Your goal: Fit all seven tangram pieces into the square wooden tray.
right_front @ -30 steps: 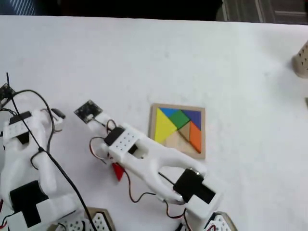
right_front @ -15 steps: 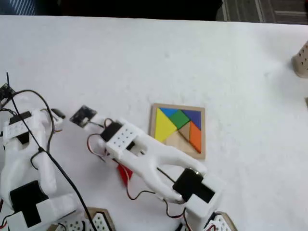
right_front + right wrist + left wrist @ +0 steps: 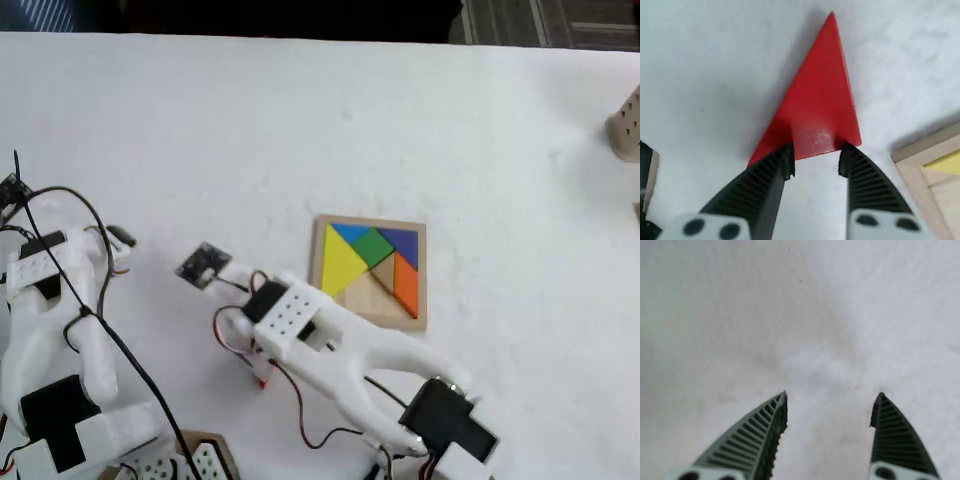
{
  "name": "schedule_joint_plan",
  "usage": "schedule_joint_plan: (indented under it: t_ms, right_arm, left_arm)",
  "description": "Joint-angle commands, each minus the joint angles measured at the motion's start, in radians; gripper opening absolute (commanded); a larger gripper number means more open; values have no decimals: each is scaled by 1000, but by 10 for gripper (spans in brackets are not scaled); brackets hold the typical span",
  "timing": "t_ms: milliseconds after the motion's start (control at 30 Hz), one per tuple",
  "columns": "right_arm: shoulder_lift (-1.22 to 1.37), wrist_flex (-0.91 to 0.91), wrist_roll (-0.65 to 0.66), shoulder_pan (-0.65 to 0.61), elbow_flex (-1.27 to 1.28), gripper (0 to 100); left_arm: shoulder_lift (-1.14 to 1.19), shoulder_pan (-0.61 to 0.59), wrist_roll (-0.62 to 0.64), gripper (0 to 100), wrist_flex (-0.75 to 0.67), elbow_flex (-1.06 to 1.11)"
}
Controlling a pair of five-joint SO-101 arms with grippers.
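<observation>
Hovering the right end effector (image 3: 815,159) at the wide end of the red triangle (image 3: 815,100), holding the fingers narrowly apart with their tips overlapping that edge, and not being able to tell whether they are touching it. Finding the red triangle lying flat on the white surface (image 3: 480,150), just outside the square wooden tray (image 3: 318,262), off the tray's corner on the side nearest the arm bases, and peeking out from under the right arm (image 3: 340,345) in the high view. Seeing a yellow triangle (image 3: 342,264), a blue triangle (image 3: 350,233), a green square (image 3: 373,246), a purple piece (image 3: 403,241) and an orange parallelogram (image 3: 406,282) sitting inside the tray, with bare wood showing along the tray's edge nearest the arm bases. Holding the left end effector (image 3: 832,396) with its fingers wide apart above bare surface, gripping nothing. Placing the left arm (image 3: 50,330) well apart from the tray, beyond the red triangle. Noting a beige perforated object (image 3: 626,125) at the picture's edge, well apart from the tray on the side opposite the left arm.
</observation>
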Motion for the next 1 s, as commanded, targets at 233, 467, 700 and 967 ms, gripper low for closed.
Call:
schedule_joint_plan:
  t_ms: [233, 467, 700, 967]
  right_arm:
    - [-45, -206, -6, -45, 100, 176]
    - [-41, -369, -5, 12, 81, 176]
    - [73, -305, -3, 91, -66, 176]
    - [-229, 21, 68, 360, -144, 57]
  left_arm:
    - [-7, 21, 3, 272, -26, -23]
    - [-7, 21, 3, 272, -26, -23]
    - [-7, 36, 3, 272, -23, -23]
    - [-16, 101, 3, 272, 110, -64]
